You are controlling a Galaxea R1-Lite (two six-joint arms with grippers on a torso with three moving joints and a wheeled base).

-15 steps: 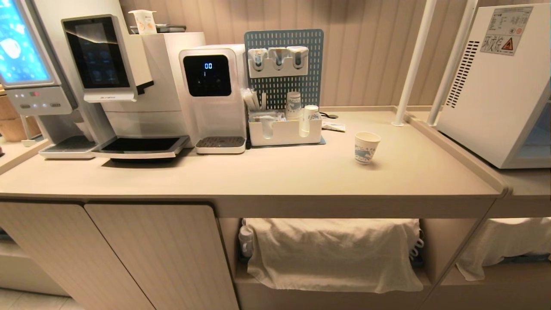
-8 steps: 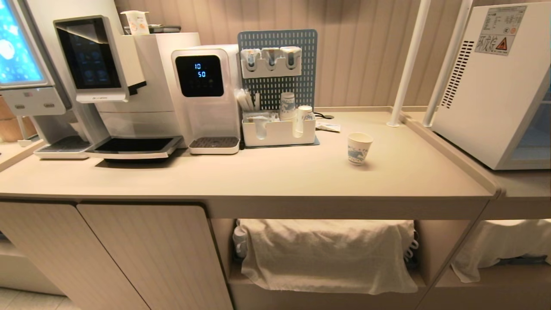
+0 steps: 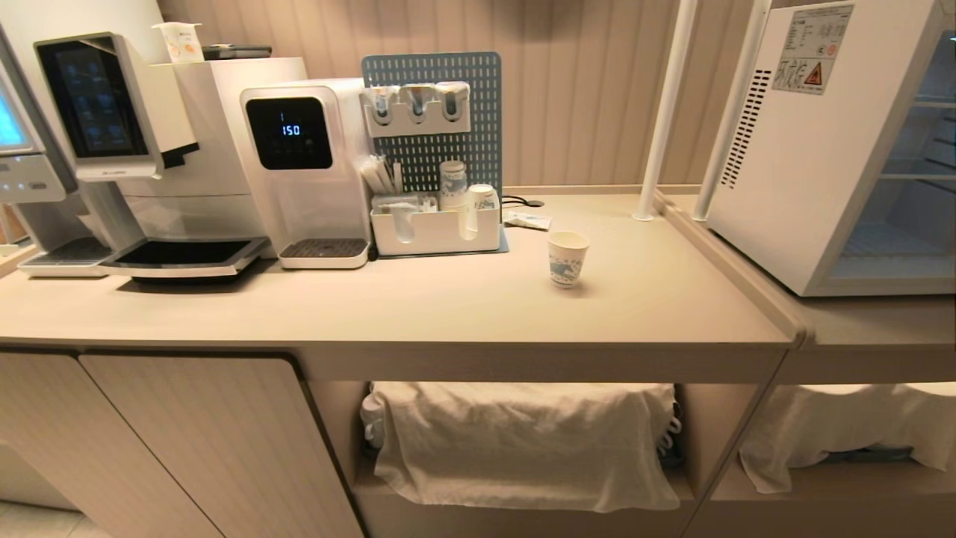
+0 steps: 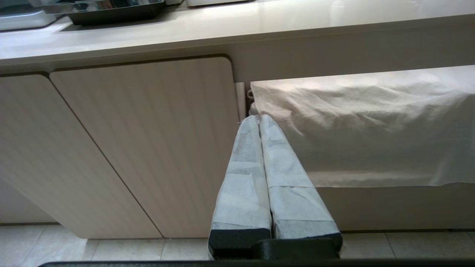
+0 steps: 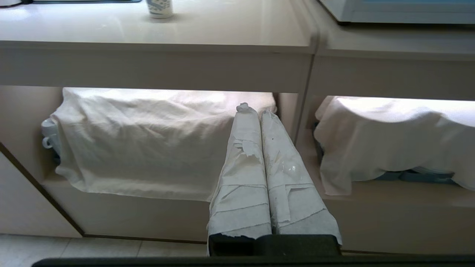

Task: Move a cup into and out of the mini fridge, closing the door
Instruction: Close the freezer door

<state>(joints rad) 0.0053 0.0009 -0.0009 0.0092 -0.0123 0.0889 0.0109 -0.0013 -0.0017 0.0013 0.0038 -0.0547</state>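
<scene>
The counter point(image 3: 418, 306) ran across the head view, with closed cabinet doors point(image 3: 187, 441) below at the left and open shelves below at the right. A pale cloth point(image 3: 523, 441) was draped over the contents of the nearer shelf, and a second cloth point(image 3: 844, 426) covered the shelf under the adjoining surface. The mini fridge point(image 3: 792, 149) stood at the right end on that adjoining surface; its front was only partly in view at the frame edge, showing a lit interior with wire shelves, and whether the door was open or shut could not be told. A coffee machine point(image 3: 127, 149) and a water dispenser point(image 3: 302, 164) stood at the left rear, with a white organiser tray point(image 3: 437, 232) and blue pegboard point(image 3: 433, 119) beside them. The cup point(image 3: 567, 258) stood upright on the counter, alone, between the organiser tray and the mini fridge and touching neither. Neither arm appeared in the head view. The left claw point(image 4: 258, 120) was clenched and empty, hanging below counter level before the cabinet doors. The right claw point(image 5: 256, 111) was likewise clenched and empty, before the cloth-covered shelves.
</scene>
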